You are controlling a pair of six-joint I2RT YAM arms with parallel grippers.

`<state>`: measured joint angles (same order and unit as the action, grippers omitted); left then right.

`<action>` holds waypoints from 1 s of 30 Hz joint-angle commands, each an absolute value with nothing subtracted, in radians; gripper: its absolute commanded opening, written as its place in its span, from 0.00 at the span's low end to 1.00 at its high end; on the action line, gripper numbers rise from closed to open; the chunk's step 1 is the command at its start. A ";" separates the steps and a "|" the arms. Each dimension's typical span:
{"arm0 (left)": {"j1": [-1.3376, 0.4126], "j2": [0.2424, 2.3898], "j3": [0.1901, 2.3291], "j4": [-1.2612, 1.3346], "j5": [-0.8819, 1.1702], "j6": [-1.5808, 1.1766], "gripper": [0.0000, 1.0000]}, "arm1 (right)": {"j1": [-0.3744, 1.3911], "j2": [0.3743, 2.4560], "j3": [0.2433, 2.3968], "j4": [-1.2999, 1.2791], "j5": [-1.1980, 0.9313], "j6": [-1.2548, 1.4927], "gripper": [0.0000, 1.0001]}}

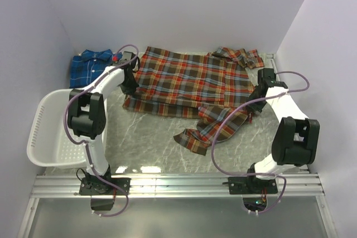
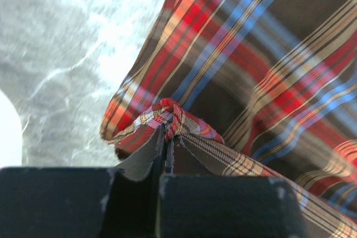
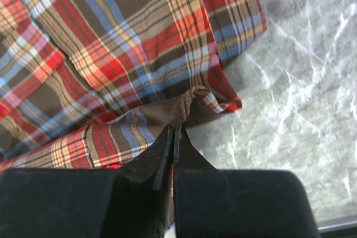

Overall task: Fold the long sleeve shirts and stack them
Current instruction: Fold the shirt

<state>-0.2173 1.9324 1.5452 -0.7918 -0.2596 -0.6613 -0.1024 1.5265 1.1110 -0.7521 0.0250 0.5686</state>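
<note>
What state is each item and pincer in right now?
red plaid shirt: spread out, one sleeve trailing toward the arms
blue plaid shirt: folded, far left corner
white basket: upright, at left
left pincer: shut on the red plaid shirt
right pincer: shut on the red plaid shirt

Spread shirt [image 1: 189,79] lies across the far middle of the table [image 1: 150,137], one sleeve trailing toward the near side. Second shirt [image 1: 89,66] sits in the far left corner, left of the first. Basket [image 1: 47,115] is at the left edge, nearer than the second shirt. Left gripper [image 2: 167,140] is on the spread shirt's left edge, right gripper [image 3: 174,135] on its right edge.
</note>
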 commanded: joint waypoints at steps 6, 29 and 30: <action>-0.198 1.976 1.686 -0.753 -0.345 -0.626 0.01 | -0.104 1.574 1.184 -0.696 0.112 0.614 0.00; -0.198 2.099 1.720 -0.558 -0.382 -0.604 0.01 | -0.106 1.721 1.264 -0.617 0.135 0.647 0.00; -0.199 2.100 1.717 -0.557 -0.388 -0.606 0.01 | -0.106 1.724 1.266 -0.611 0.140 0.650 0.00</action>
<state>-0.2173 2.1067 1.7016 -0.6136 -0.2916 -0.6281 -0.1005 1.7161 1.2316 -0.6456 0.0597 0.6464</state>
